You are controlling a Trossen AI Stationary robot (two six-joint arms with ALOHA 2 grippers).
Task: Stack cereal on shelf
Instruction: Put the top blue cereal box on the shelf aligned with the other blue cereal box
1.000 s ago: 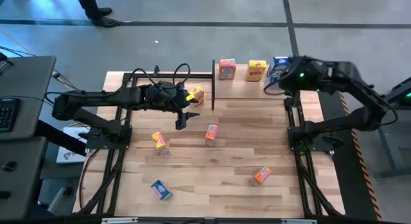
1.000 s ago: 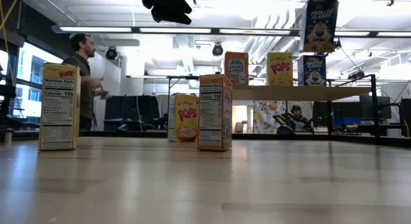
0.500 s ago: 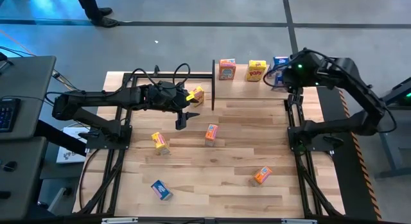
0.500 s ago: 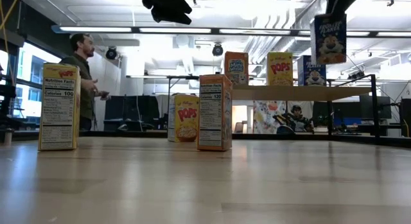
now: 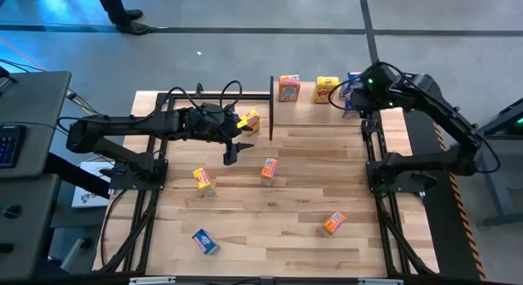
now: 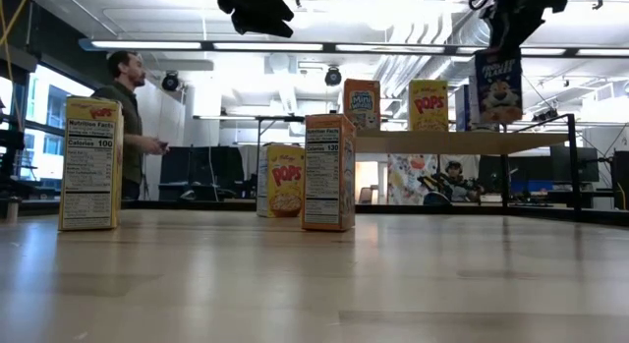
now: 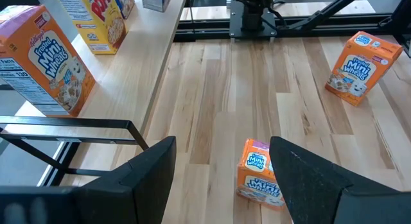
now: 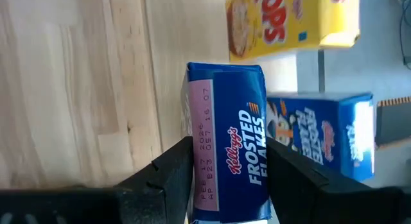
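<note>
- High view: the right gripper (image 5: 353, 93) hangs over the far right end of the shelf (image 5: 306, 100), and its arm hides most of the blue cereal box (image 5: 350, 91) it carries and the blue one behind it. An orange box (image 5: 288, 88) and a yellow box (image 5: 326, 90) stand on the shelf. The left gripper (image 5: 232, 151) waits over the table's left-middle, partly covering a yellow box (image 5: 249, 121). Four more boxes lie scattered on the tabletop (image 5: 286, 244).
- Low view: the held blue box (image 6: 497, 86) hangs just above the shelf board (image 6: 432, 142), with a second blue box (image 6: 464, 109) mostly hidden behind it. Whether the held box touches the board is hard to tell. The left arm is cut off at the top edge. A person (image 6: 126, 122) stands in the room beyond.
- Left wrist view: the left fingers (image 7: 308, 179) stand spread with nothing between them; an orange box (image 7: 259, 172) shows through the gap, down on the tabletop. Shelf boxes are cropped at the edge.
- Right wrist view: the right fingers (image 8: 168, 176) pinch the Frosted Flakes box (image 8: 232, 144) by its sides; its lower end is cut off.
</note>
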